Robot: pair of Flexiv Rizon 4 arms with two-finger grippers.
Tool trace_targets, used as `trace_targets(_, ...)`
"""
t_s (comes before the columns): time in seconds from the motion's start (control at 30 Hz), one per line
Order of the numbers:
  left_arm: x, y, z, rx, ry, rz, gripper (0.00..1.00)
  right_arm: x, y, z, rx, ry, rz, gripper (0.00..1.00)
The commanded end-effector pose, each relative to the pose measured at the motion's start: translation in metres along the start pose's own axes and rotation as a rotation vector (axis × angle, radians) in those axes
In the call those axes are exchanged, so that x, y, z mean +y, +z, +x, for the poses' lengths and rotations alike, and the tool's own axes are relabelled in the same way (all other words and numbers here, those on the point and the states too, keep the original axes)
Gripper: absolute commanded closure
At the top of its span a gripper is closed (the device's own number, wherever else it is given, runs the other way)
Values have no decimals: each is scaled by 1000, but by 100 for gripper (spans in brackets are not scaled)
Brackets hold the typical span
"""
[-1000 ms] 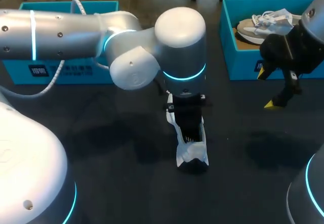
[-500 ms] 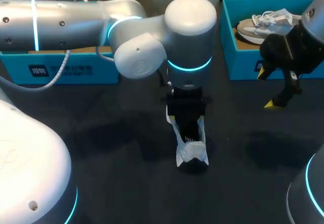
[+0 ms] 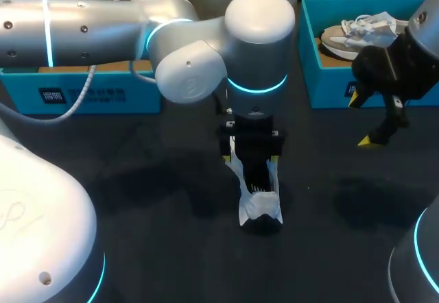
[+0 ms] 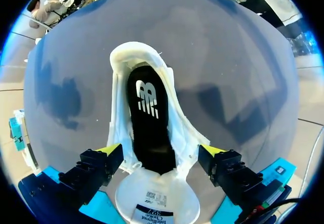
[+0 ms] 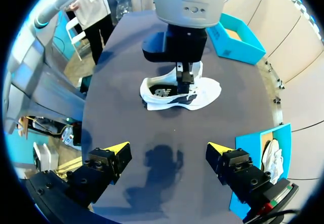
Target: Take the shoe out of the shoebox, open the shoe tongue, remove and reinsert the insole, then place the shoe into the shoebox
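A white shoe (image 3: 260, 207) lies on the dark table (image 3: 158, 179) in the middle, its heel toward the front edge. My left gripper (image 3: 250, 158) hangs right over it, open, one yellow tip on each side of the shoe's upper. In the left wrist view the black insole (image 4: 149, 117) lies inside the shoe (image 4: 119, 97), and the white tongue (image 4: 152, 196) is folded back under the open left gripper (image 4: 161, 150). My right gripper (image 3: 362, 120) stands open at the right, empty. From it, the right gripper (image 5: 167, 148) looks at the shoe (image 5: 202, 92) ahead.
A blue shoebox (image 3: 309, 49) at the back right holds a second, grey-white shoe (image 3: 357, 32). Another blue box (image 3: 82, 97) stands at the back left, behind my left arm. Bare table lies between the shoe and my right gripper.
My left gripper has gone from shut to open over the shoe, its yellow tips now showing at both sides. The left arm shifted slightly to the right. The right arm kept still.
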State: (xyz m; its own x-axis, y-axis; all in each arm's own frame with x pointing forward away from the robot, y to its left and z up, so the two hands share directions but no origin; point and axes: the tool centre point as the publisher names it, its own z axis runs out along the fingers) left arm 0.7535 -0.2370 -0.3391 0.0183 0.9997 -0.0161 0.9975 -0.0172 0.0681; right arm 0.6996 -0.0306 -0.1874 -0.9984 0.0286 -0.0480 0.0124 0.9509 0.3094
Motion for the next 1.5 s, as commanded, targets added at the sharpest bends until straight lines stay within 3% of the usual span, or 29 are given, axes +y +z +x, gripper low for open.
trace_targets(0.03, 6, 1, 1, -6, -9, 1, 0, 1, 2, -2, 3, 1, 4, 0)
trace_targets(0.37, 33, -8, 0, -28, -58, 19, 0, 1, 2, -2, 3, 1, 4, 0)
trace_targets(0.7, 84, -29, -3, -63, -121, 7, 0, 1, 2, -2, 3, 1, 4, 0)
trace_targets(0.73, 87, -30, -4, -65, -123, 4, 5, 1, 2, -2, 3, 1, 4, 0)
trace_targets(0.77, 90, -31, -4, -66, -121, 0, 16, 1, 2, -2, 3, 1, 4, 0)
trace_targets(0.8, 92, -31, -5, -67, -121, -1, 37, 1, 2, -2, 3, 1, 4, 0)
trace_targets(0.83, 93, -32, -5, -68, -120, -1, 48, 1, 2, -2, 3, 1, 4, 0)
trace_targets(0.9, 93, -32, -5, -63, -104, -2, 55, 1, 2, -2, 3, 1, 4, 0)
trace_targets(1.17, 72, -34, -4, -78, -71, 28, 60, 1, 2, -2, 3, 1, 4, 0)
trace_targets(1.5, 46, -40, 2, -102, -46, 44, 58, 1, 2, -2, 3, 1, 4, 0)
